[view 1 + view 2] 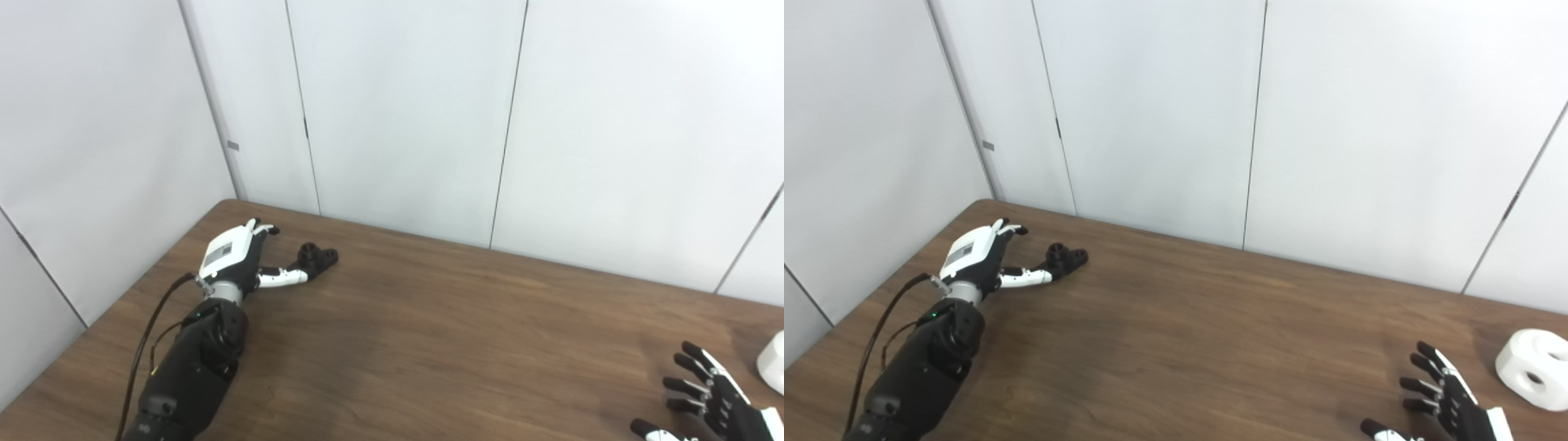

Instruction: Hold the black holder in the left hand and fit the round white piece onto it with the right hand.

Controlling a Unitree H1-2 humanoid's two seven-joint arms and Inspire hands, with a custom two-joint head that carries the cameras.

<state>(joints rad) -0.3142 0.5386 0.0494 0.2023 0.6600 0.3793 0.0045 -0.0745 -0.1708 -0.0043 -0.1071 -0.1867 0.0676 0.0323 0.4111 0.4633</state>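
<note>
The black holder (317, 256) lies on the brown table (429, 331) near its far left corner. My left hand (242, 260) rests beside it, fingers apart, with the thumb stretched toward the holder and its tip at the holder's near edge; nothing is grasped. The round white piece (1534, 366), a chunky block with a hole in its side, sits at the table's right side. My right hand (1442, 401) hovers low just left of it, fingers spread and empty, apart from the piece.
White wall panels (404, 110) close off the back and left of the table. The left table edge runs close beside my left forearm (190, 367), with a black cable along it.
</note>
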